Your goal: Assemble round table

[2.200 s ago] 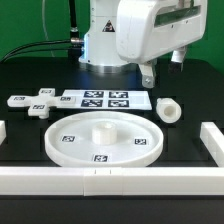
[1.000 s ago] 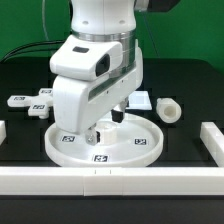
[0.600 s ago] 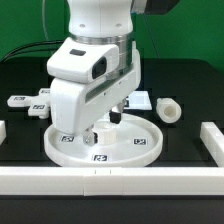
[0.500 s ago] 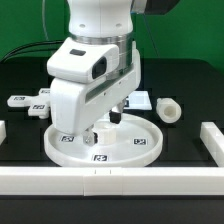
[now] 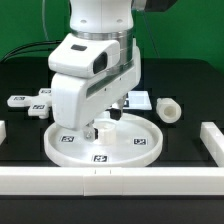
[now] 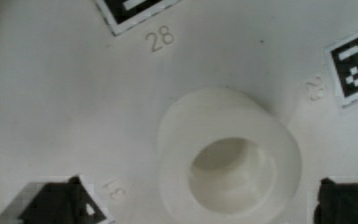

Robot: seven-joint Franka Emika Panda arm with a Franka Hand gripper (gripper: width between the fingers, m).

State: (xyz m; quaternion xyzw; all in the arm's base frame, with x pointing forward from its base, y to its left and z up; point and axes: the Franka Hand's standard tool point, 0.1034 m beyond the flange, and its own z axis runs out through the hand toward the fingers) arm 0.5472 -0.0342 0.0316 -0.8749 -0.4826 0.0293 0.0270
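On the exterior view's left the cross (image 5: 35, 107) lies loose on the table (image 5: 195, 100). In the middle sits the disc (image 5: 125, 149), flat and near the front edge, with the arm hanging over its centre. The jaws are spread wide and empty, one fingertip (image 6: 60, 200) on either side of the raised hub (image 6: 229, 160). Further right the cylinder (image 5: 168, 110) lies on its own, apart from the disc. We judge this an early step, taking hold of the disc. Next we would need to come down squarely and close on the hub without nudging it.
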